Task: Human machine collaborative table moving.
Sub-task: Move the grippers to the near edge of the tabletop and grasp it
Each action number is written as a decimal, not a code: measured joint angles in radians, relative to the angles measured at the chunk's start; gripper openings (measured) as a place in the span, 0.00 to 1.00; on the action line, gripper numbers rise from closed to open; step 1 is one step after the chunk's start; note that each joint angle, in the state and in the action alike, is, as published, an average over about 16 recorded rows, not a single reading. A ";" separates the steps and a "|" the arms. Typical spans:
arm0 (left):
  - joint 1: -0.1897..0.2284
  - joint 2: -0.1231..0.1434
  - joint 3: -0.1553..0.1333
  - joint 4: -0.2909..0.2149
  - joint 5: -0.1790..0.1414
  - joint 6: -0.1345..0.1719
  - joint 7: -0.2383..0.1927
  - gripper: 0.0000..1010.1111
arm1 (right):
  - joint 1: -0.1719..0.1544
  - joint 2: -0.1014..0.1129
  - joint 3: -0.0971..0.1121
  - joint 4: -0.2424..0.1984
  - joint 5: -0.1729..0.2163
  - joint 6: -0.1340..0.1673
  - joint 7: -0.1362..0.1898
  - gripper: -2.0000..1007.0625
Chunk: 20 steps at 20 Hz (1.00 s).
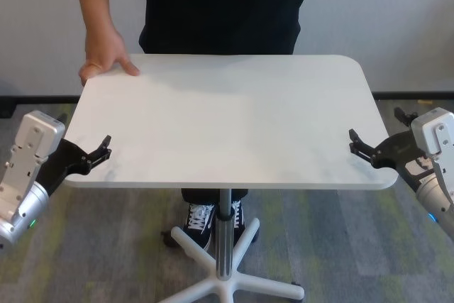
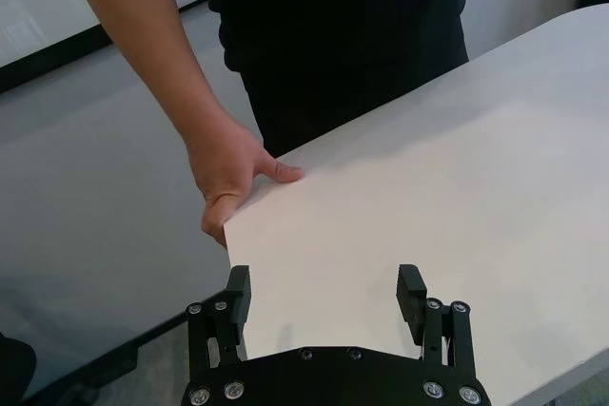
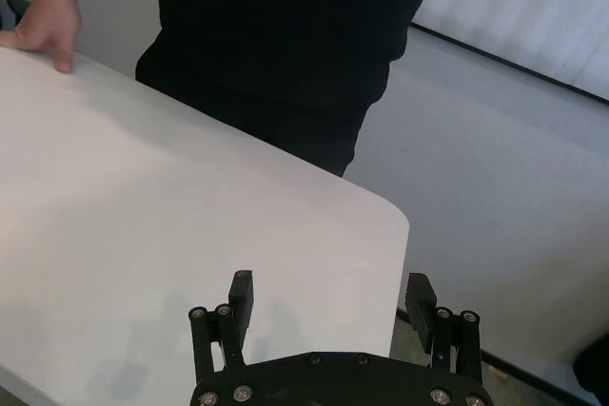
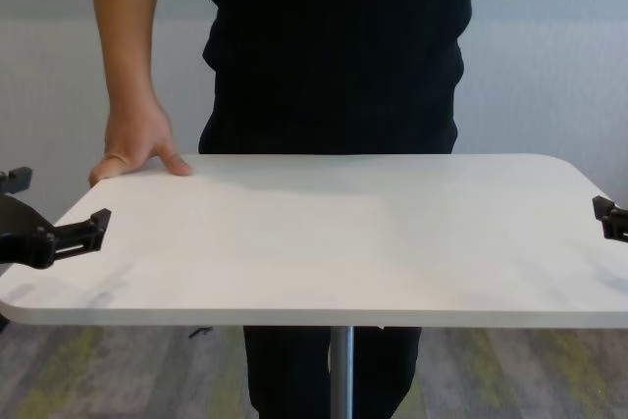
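Where the grey carpet with faint yellow-green streaks (image 1: 85, 260) meets the pale wall (image 1: 411, 26), a black skirting strip (image 1: 415, 95) runs along the base of the room.

Item: large white rectangular table top with rounded corners, carried on one slim silver metal pole (image 1: 224, 235) that rises from a white star-shaped base with castors (image 1: 206, 285). The top is level, matt and bare, standing in the middle of the floor between the robot and the person.

Person in a black shirt and black trousers (image 1: 223, 5), at the far long edge. One bare-armed hand (image 1: 106, 62) rests on the far corner on the robot's left, thumb on the top, fingers curled over the rim. Black-and-white lace-up shoes (image 1: 202, 219) show beneath the table.

Left black skeletal two-finger gripper (image 1: 101, 150): at the near left corner, fingers spread wide, straddling the table's edge, holding nothing.

Right black skeletal two-finger gripper (image 1: 358, 143): at the near right corner, fingers likewise spread apart, at the rim.
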State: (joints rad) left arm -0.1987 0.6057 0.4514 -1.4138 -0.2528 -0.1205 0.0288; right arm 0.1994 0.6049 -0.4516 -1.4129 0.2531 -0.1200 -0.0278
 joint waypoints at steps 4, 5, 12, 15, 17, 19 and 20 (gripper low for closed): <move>0.011 0.014 -0.001 -0.024 0.015 0.001 0.004 0.99 | -0.004 0.005 -0.004 -0.014 -0.014 0.006 0.001 1.00; 0.017 0.020 -0.002 -0.034 0.020 0.002 0.006 0.99 | -0.006 0.008 -0.007 -0.021 -0.021 0.008 0.001 1.00; 0.100 0.090 -0.027 -0.139 0.065 0.013 0.028 0.99 | -0.040 0.044 -0.040 -0.100 -0.110 0.048 -0.003 1.00; 0.155 0.130 -0.042 -0.191 0.091 0.015 0.042 0.99 | -0.062 0.068 -0.064 -0.146 -0.179 0.079 -0.013 1.00; 0.194 0.155 -0.052 -0.220 0.109 0.014 0.051 0.99 | -0.078 0.086 -0.084 -0.176 -0.237 0.104 -0.023 1.00; 0.231 0.176 -0.060 -0.242 0.126 0.013 0.060 0.99 | -0.092 0.103 -0.106 -0.201 -0.298 0.133 -0.033 1.00; 0.247 0.184 -0.064 -0.250 0.135 0.010 0.065 0.99 | -0.098 0.110 -0.117 -0.212 -0.329 0.149 -0.038 1.00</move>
State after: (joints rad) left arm 0.0483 0.7898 0.3879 -1.6634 -0.1175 -0.1103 0.0942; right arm 0.1009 0.7152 -0.5684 -1.6244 -0.0761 0.0287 -0.0660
